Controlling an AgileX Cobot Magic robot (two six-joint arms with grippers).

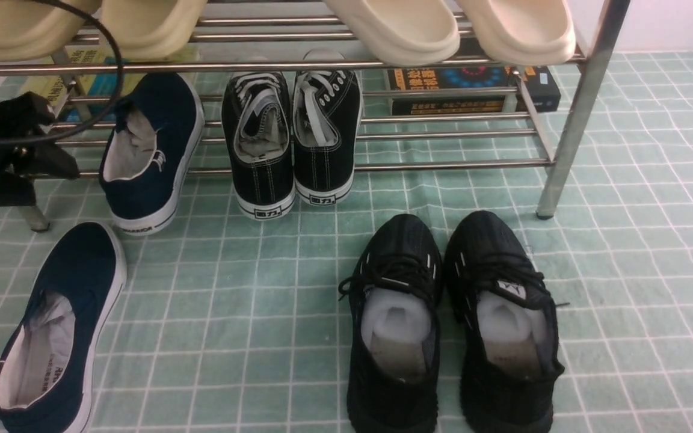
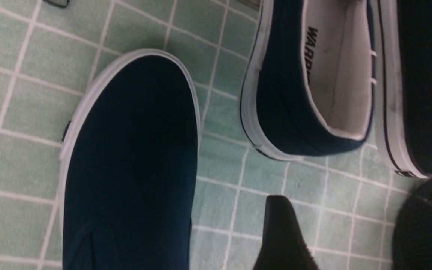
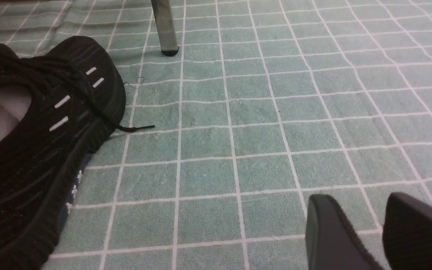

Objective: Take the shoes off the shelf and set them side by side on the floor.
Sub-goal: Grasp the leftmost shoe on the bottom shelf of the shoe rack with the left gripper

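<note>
Left end effector [image 2: 351,202], spread and empty, hangs above floor slip-on [image 1: 58,325]; black sneakers [image 1: 292,144] sit beside shelf slip-on [image 1: 151,150].

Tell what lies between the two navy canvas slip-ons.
Only bare pale green gridded floor, between the navy slip-on lying flat and its mate leaning on the metal-tube shelf; the left wrist view shows it.

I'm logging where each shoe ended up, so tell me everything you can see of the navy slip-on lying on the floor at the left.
The navy slip-on is dark blue canvas with a white rubber sole, rounded toe, no laces and a pale grey-white lining bearing dark print. It sits sole-down on the green gridded floor, toe angled toward the shelf, apart from its mate. Its heel meets the front view's lower edge. Only the floor is seen touching it.
</note>
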